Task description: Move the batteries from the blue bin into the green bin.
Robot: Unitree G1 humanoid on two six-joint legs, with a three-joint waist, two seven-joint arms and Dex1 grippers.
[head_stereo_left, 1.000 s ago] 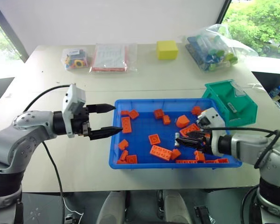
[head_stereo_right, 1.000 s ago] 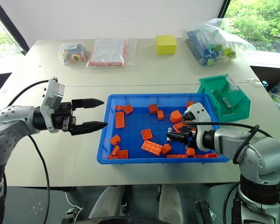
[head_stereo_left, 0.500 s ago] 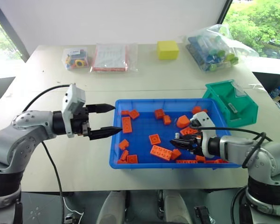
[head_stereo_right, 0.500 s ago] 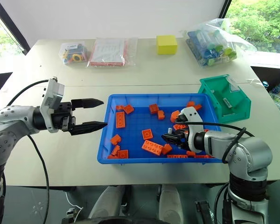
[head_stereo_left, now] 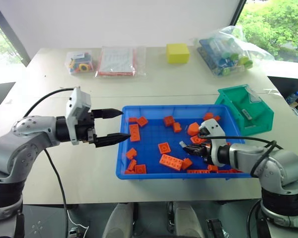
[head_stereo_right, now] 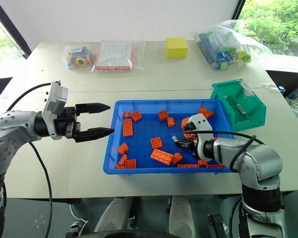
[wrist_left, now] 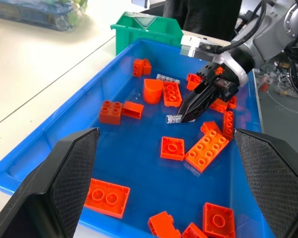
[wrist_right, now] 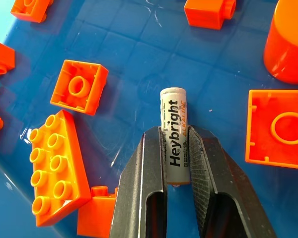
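Observation:
The blue bin point(head_stereo_left: 174, 106) sits in the middle of the table with orange bricks scattered in it. Low over its right part, my right gripper point(wrist_right: 175, 131) is shut on a silver battery point(wrist_right: 173, 141) printed "Heybright"; the same battery point(wrist_left: 174, 118) sticks out past the fingertips. A second battery point(wrist_left: 168, 78) lies near the bin's far wall. Just right of the blue bin stands the green bin point(head_stereo_left: 246, 106), with a battery point(head_stereo_left: 247, 114) inside. My left gripper point(head_stereo_left: 124, 124) hangs open and empty at the blue bin's left rim.
Orange bricks point(head_stereo_left: 170, 162) lie close around the held battery. At the back of the table are a yellow block point(head_stereo_left: 178, 52), a bag of tubes point(head_stereo_left: 226, 49), a flat bag and a clear box of small parts. Bare tabletop lies left of the blue bin.
My right gripper has closed on the battery after edging left and lower in the blue bin. The left arm has stayed still.

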